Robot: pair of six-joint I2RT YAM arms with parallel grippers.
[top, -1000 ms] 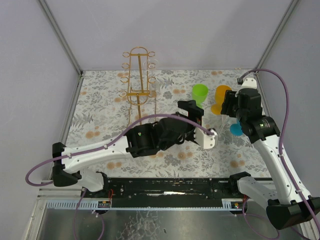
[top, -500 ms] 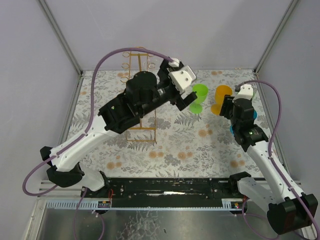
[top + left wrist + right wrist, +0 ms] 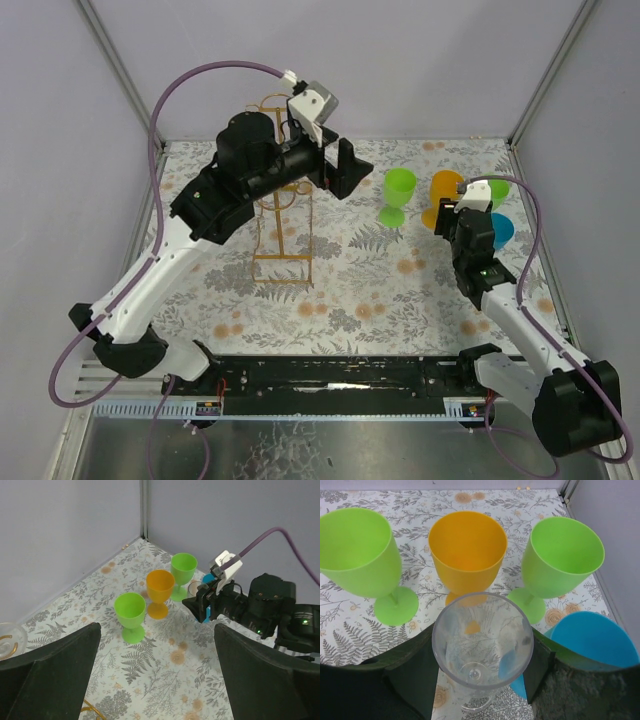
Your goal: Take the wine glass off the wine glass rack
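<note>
My left arm [image 3: 190,240] has swung up from well above the middle of the table [image 3: 400,300]. It now hangs high above the rack [image 3: 282,240] at ten o'clock. The left gripper [image 3: 157,630] is spread wide, empty, and aimed toward two o'clock. My right arm [image 3: 515,305] has sunk and drawn in at three o'clock. The right gripper [image 3: 480,655] is clamped on the bowl of the clear glass [image 3: 482,640], which is upright. Around it stand the orange cup [image 3: 467,550] at twelve, a green cup [image 3: 355,555] at ten, another green one [image 3: 565,555] at two and the blue cup [image 3: 595,640] at three. So this glass is off the rack; whether its foot rests on the table I cannot tell. A second bowl [image 3: 9,637], crossed by gold wire, peeks in at nine o'clock of my left wrist view, probably hanging there.
</note>
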